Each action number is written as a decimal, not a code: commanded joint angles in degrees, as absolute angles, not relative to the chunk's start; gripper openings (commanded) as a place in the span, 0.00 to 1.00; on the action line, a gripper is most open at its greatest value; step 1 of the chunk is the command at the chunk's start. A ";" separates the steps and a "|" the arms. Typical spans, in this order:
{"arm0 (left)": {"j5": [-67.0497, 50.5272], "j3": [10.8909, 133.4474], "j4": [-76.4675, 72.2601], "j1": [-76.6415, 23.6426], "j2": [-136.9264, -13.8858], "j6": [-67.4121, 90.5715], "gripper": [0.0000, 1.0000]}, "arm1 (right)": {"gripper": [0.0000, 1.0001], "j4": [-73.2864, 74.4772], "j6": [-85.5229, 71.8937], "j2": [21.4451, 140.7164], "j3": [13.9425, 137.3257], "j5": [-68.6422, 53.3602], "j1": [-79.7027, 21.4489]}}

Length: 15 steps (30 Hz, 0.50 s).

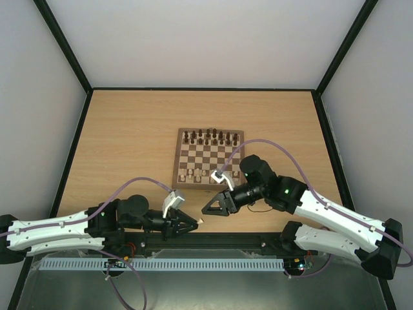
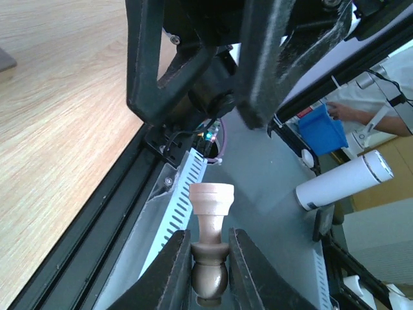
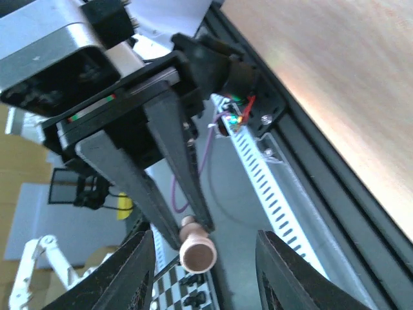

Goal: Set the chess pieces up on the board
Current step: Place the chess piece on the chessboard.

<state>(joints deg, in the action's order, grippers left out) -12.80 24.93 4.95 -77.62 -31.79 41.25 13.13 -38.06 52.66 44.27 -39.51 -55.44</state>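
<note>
My left gripper (image 2: 210, 258) has its jaws pinching a small pale cream wooden chess piece (image 2: 210, 216) by its rounded head, so the stem and flared base stick out free beyond the fingertips. Facing it, my right gripper (image 3: 205, 248) has its jaws spread, still short of that free end and, as far as I can tell, not touching it. I read this as a handover from left to right that is not yet made.

To do it well, I'd ease the right jaws in until they bracket the stem rather than the base. I'd keep them square to the piece's axis and close gently before letting the left jaws part. A grip on the flared base alone could let the piece pivot or slip out, and it would leave no flat bottom free to set on a square.

The two grippers meet low over the near edge of the light wooden tabletop (image 1: 129, 142), close to the black frame rail (image 1: 213, 240), so a dropped piece could roll off. Beyond them lies the square wooden chessboard with dark brown and light tan checks (image 1: 182, 184). Dark brown pieces (image 1: 210, 136) line its far side and pale cream pieces (image 1: 200, 174) stand on its near rows, though I cannot count the gaps from here
</note>
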 commanded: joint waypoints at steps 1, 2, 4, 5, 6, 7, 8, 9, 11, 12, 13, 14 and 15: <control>-16.22 23.96 2.32 -77.92 -31.88 39.91 0.17 | 0.43 7.82 -40.33 51.70 42.80 -48.95 -55.18; -16.33 23.99 2.17 -77.84 -31.96 39.89 0.17 | 0.43 7.34 -40.48 51.68 42.70 -49.36 -55.26; -16.46 23.82 1.78 -77.87 -32.01 39.86 0.17 | 0.42 7.04 -40.51 51.69 42.36 -50.09 -55.26; -16.56 23.76 1.62 -77.93 -31.88 39.91 0.17 | 0.42 7.27 -40.29 51.73 42.10 -49.99 -55.36; -16.64 23.73 1.40 -77.88 -31.80 40.02 0.17 | 0.42 7.64 -39.99 51.83 41.84 -50.02 -55.33; -16.96 23.69 1.09 -77.86 -31.68 40.04 0.17 | 0.42 7.38 -39.90 51.93 41.34 -50.29 -55.49; -17.20 23.60 0.70 -77.85 -31.60 39.93 0.17 | 0.42 6.79 -40.23 51.90 40.85 -50.69 -55.75; -17.36 23.49 0.36 -77.87 -31.48 39.91 0.17 | 0.42 6.33 -40.45 51.86 40.46 -50.74 -56.15; -17.56 23.39 0.02 -77.87 -31.37 39.83 0.17 | 0.42 6.24 -40.37 52.08 40.34 -50.57 -57.32; -17.64 23.38 -0.06 -77.87 -31.36 39.74 0.17 | 0.42 6.35 -40.27 52.26 40.34 -50.23 -57.99; -17.82 23.38 -0.21 -77.85 -31.42 39.75 0.17 | 0.42 6.52 -40.13 52.48 40.34 -49.81 -58.65; -18.03 23.33 -0.38 -77.87 -31.46 39.80 0.17 | 0.42 6.66 -39.89 52.76 40.34 -49.34 -59.22; -18.16 23.29 -0.51 -77.87 -31.51 39.81 0.17 | 0.41 6.52 -40.01 52.81 40.16 -48.89 -59.58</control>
